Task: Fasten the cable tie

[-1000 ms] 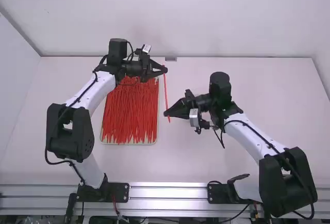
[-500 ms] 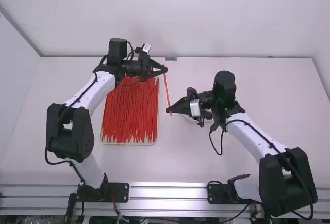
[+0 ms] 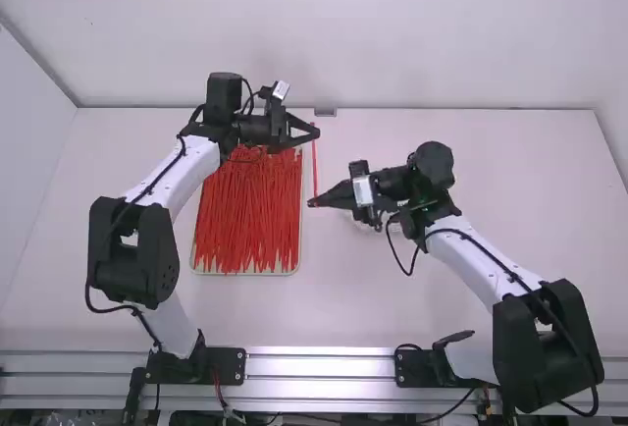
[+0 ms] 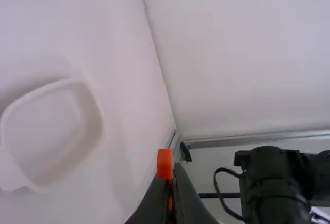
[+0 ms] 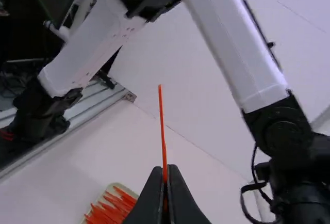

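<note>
White table point(image 3: 510, 161), cable tie point(image 3: 315, 166) between left tool point(image 3: 316, 134) and right tool point(image 3: 312, 202), one end in each (both clenched)

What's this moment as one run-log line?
left hand: shut on cable tie head | right hand: shut on its strip | tie straight, unfastened | spare ties on tray
</note>
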